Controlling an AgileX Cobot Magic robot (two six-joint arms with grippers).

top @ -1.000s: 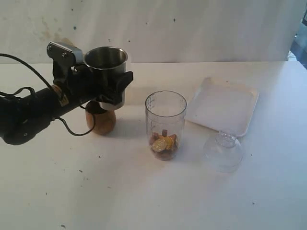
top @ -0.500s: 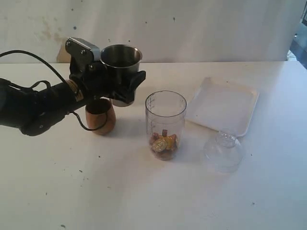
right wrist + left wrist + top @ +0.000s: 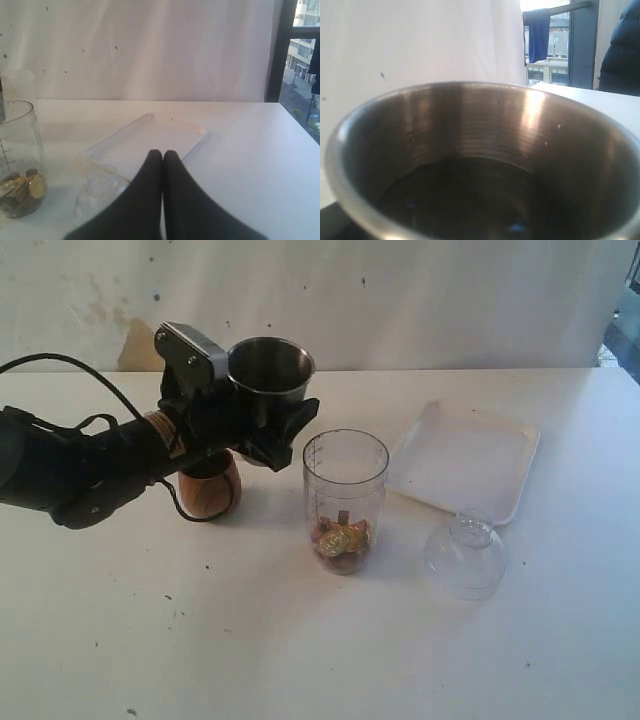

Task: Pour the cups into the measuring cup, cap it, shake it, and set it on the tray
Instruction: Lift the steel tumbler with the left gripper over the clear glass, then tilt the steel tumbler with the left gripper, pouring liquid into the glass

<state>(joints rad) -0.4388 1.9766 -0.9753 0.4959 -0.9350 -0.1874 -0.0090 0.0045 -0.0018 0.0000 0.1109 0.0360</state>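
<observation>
My left gripper (image 3: pixel 262 422) is shut on the steel tumbler (image 3: pixel 270 368), holding it upright in the air just left of the measuring cup (image 3: pixel 345 495). The tumbler's dark inside (image 3: pixel 485 165) fills the left wrist view. The clear measuring cup stands mid-table with gold coins (image 3: pixel 340 540) and brown pieces at its bottom, also seen as the measuring cup (image 3: pixel 17 160). The brown wooden cup (image 3: pixel 208 492) stands on the table under the left arm. The white tray (image 3: pixel 465 460), (image 3: pixel 150 137) lies at the right. My right gripper (image 3: pixel 162 152) is shut and empty, near the tray.
A clear domed cap (image 3: pixel 466 555), (image 3: pixel 100 195) rests on the table in front of the tray, right of the measuring cup. A wall runs behind the table. A window (image 3: pixel 300 60) is off to the right.
My left arm has carried the steel tumbler to the right, from above the wooden cup toward the measuring cup's rim. Nothing else moved.
</observation>
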